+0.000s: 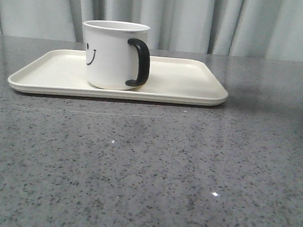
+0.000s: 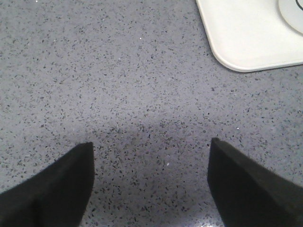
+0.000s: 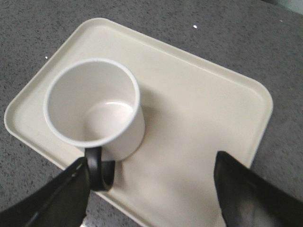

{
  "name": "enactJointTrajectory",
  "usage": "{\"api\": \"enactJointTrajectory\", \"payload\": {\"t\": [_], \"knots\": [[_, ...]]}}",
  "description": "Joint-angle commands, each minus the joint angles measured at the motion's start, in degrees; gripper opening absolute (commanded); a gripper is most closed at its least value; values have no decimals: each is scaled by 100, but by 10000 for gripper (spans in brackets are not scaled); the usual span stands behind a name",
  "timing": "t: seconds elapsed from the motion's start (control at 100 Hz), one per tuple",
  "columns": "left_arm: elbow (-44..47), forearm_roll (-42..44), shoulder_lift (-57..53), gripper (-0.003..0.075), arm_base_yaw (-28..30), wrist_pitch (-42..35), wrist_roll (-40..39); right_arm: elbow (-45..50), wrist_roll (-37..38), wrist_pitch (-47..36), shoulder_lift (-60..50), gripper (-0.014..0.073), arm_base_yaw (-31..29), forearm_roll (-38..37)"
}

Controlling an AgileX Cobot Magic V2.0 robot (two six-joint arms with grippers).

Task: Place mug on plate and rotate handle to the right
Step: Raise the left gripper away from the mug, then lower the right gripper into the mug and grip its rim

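The white mug [image 1: 111, 54] with a black smiley face stands upright on the cream plate [image 1: 186, 84], left of the plate's middle. Its black handle [image 1: 140, 63] points to the right and a little toward the front. In the right wrist view the empty mug [image 3: 94, 106] is seen from above on the plate [image 3: 189, 109], its handle [image 3: 99, 172] close to one finger. My right gripper [image 3: 151, 189] is open and empty above the plate, beside the mug. My left gripper [image 2: 150, 182] is open and empty over bare table, with a plate corner [image 2: 246, 42] beyond it. Neither gripper shows in the front view.
The grey speckled table [image 1: 147, 166] spreads in front of the plate. Grey curtains [image 1: 202, 17] hang behind the table's far edge.
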Motion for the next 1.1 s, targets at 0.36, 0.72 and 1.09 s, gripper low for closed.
{"api": "enactJointTrajectory", "payload": {"t": [0.36,0.72,1.09], "knots": [[-133,-61,-33,494,9,-257,9,-2255,307,491,1640,550,363,-249],[-133,-61,-33,494,9,-257,9,-2535,521,785,2174,550,363,-483],[-133,-61,-33,494,9,-257,9,-2535,521,897,2293,336,363,-478]]}}
